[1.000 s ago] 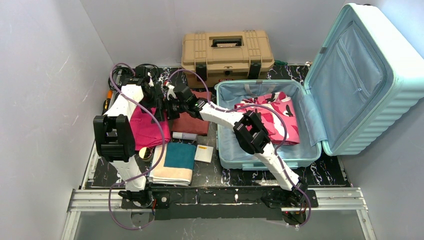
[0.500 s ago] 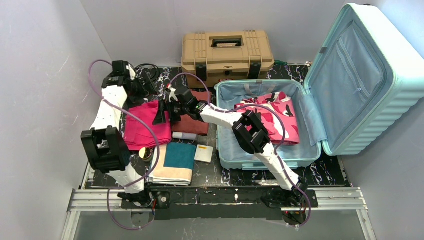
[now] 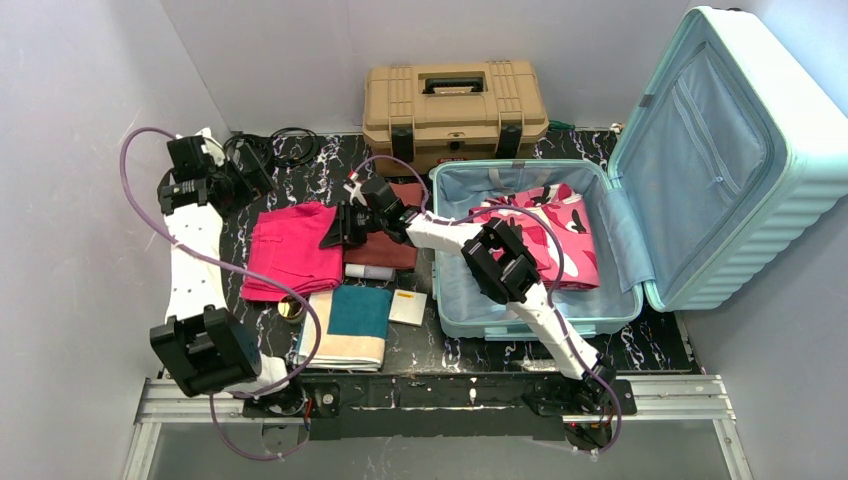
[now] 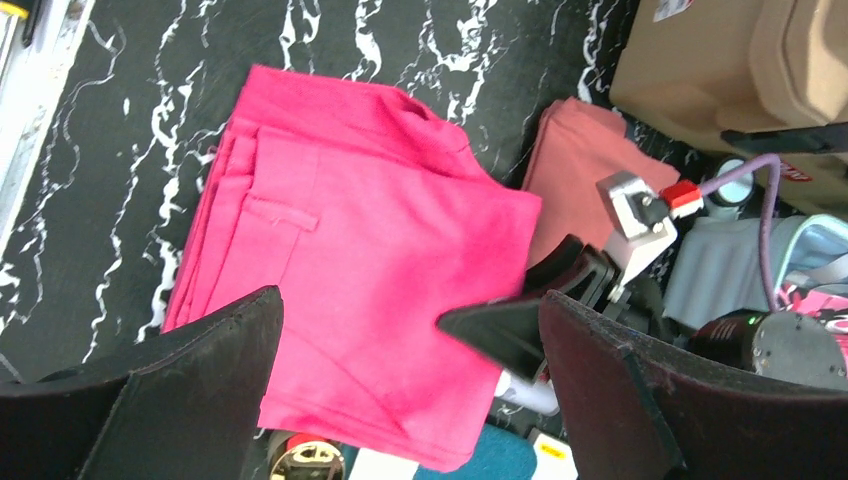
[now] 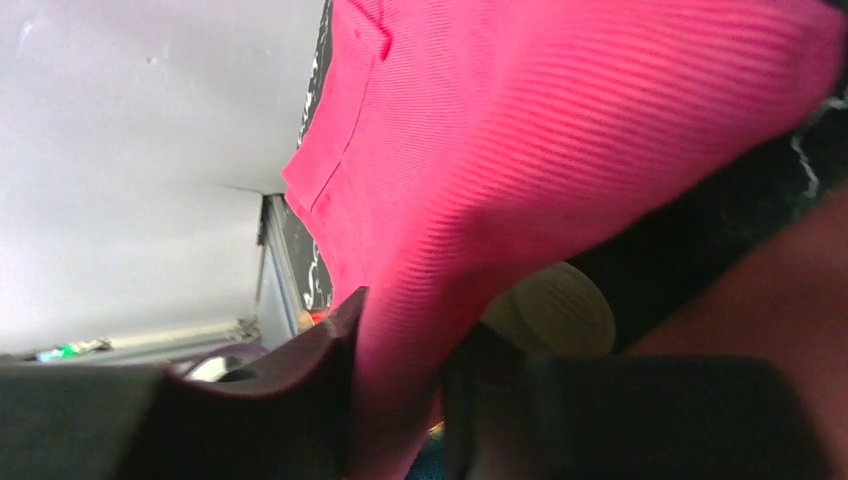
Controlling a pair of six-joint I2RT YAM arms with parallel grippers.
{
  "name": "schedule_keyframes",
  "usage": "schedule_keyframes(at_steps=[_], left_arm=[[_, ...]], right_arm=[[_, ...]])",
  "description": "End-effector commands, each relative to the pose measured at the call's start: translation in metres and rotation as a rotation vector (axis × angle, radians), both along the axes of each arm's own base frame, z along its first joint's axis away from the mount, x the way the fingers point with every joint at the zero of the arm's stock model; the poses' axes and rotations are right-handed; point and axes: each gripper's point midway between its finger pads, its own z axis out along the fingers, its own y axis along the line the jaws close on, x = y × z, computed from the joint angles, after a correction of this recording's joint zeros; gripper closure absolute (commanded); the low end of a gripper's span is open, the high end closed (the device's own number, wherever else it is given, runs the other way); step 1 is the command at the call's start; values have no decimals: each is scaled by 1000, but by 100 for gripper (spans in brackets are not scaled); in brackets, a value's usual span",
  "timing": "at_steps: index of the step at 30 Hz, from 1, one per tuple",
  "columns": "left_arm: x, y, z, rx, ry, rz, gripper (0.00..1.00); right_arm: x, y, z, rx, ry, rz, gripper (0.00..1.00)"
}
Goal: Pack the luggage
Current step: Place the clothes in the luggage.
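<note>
Swung back toward the far corner, left gripper (image 4: 408,298) hangs spread, empty; right gripper (image 3: 332,236) pinches the pink shorts (image 3: 295,248) at their edge; suitcase (image 3: 520,324) lies open at right, rigid, likely heavy; we would take its lid (image 3: 720,120) by the rim.

luggage (image 3: 800,190) mint-blue | toolbox (image 3: 400,100) tan | folded garment (image 3: 295,250) hot pink | packed garment (image 3: 578,252) pink camouflage | table (image 3: 650,346) black, white-veined

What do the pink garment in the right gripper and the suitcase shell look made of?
The pink garment looks like soft matte knit cloth: fine ribbing, and it folds limply in the right gripper. The suitcase shell is probably hard moulded plastic: smooth, pale mint, stiff ridges.
</note>
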Motion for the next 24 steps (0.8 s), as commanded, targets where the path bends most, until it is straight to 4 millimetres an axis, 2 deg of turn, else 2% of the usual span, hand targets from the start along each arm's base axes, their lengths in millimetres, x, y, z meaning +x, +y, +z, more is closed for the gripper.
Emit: schedule_keyframes(at_steps=[1, 3, 4, 6, 14, 19, 24], left_arm=[[-23, 10, 6, 61, -33, -3, 2], [-31, 15, 5, 84, -35, 6, 2], [-35, 16, 5, 93, -37, 9, 2], [-43, 21, 5, 113, -38, 19, 2], [-78, 40, 10, 177, -66, 82, 2], [-92, 48, 3, 179, -48, 116, 2], [-99, 52, -7, 125, -32, 140, 2]], right_arm=[[-1, 3, 8, 70, 40, 19, 76], [1, 1, 14, 71, 26, 20, 95], [2, 1, 20, 75, 7, 27, 99], [4, 1, 34, 70, -48, 42, 99], [1, -12, 119, 97, -224, 64, 99], [-9, -33, 157, 88, -253, 65, 99], [-9, -61, 192, 66, -328, 42, 99]])
